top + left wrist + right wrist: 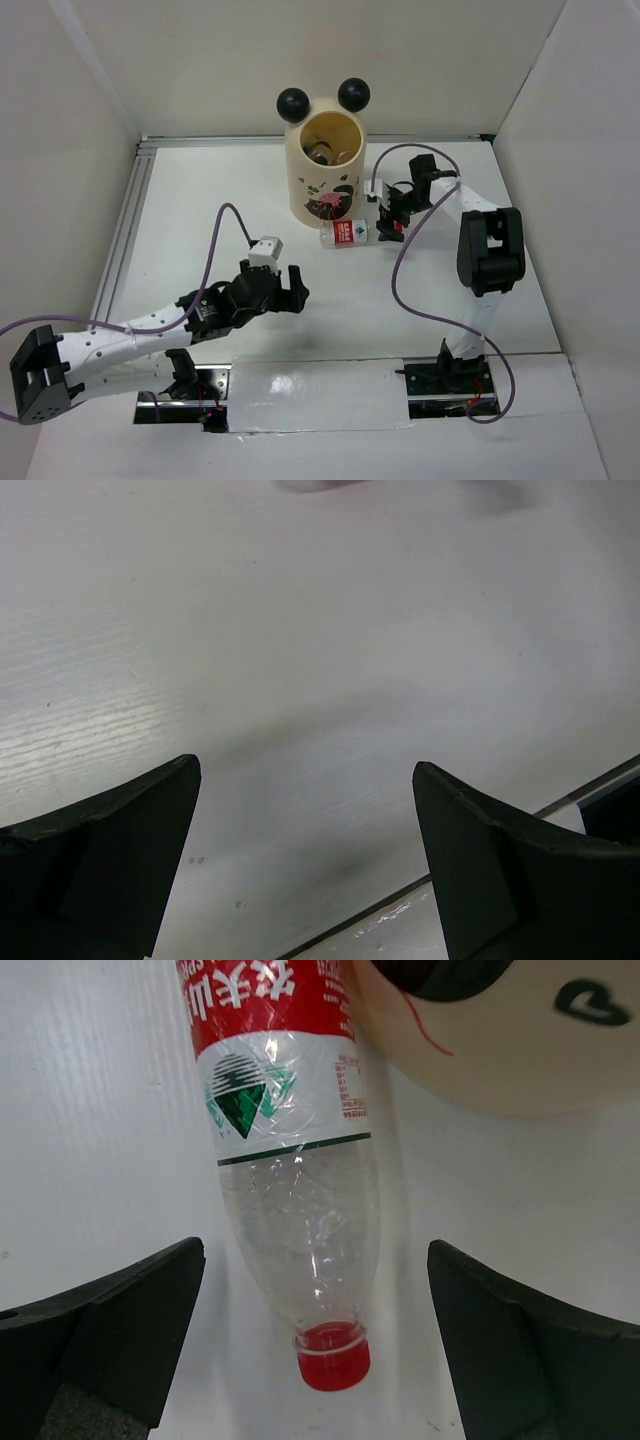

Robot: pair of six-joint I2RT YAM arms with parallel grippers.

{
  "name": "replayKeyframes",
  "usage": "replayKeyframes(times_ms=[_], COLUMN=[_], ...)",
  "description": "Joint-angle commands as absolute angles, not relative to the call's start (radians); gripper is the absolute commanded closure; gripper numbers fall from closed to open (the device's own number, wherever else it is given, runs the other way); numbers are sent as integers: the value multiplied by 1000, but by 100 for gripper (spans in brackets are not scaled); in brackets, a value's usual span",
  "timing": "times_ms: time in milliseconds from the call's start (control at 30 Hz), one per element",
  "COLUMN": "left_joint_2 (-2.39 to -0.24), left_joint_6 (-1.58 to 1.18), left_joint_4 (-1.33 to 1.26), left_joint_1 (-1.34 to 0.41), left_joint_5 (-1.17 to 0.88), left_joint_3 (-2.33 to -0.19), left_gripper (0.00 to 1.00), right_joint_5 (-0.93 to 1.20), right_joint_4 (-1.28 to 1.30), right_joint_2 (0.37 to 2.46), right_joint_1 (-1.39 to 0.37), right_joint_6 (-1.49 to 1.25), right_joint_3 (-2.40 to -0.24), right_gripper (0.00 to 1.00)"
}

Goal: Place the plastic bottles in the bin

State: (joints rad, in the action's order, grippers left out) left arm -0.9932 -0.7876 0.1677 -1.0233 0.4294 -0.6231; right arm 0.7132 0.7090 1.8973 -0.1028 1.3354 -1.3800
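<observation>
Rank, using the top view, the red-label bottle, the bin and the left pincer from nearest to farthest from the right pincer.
Measured from the right pincer:
1. The red-label bottle, lying just to its left with the cap toward it.
2. The bin, standing behind the bottle, further left and back.
3. The left pincer, open over the table, closer to the arm bases.

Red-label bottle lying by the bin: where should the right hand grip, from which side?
Grip the clear taper just behind the red cap, descending from the cap end. The red-label bottle lies on its side, cap toward the open right hand; its far end sits close to the bin.
</observation>
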Motion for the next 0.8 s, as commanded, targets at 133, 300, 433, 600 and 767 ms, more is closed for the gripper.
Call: replayKeyframes(times_ms=[133, 300, 433, 600, 767], left_joint_2=[-939, -980, -989, -989, -970], left_joint_6=[-851, -828, -807, -786, -767], left_joint_4=[196, 196, 166, 156, 146], left_joint_1=[-1020, -1020, -1020, -1020, -1011], left_joint_5=[463, 463, 463, 463, 472], left_joint_3=[-591, -617, -617, -617, -617], left_gripper=[0, 0, 0, 0, 0], right_joint_5=[703, 736, 749, 804, 790], right_joint_4=[597, 659, 851, 1043, 855], right_joint_2=[1948, 1968, 1918, 1679, 1340], right_joint_1=[-124, -124, -92, -29, -61], right_joint_6=[1336, 1390, 1498, 1583, 1402], right_joint_3=[-1331, -1345, -1364, -1364, -1364], right_gripper=[1, 25, 57, 70, 71])
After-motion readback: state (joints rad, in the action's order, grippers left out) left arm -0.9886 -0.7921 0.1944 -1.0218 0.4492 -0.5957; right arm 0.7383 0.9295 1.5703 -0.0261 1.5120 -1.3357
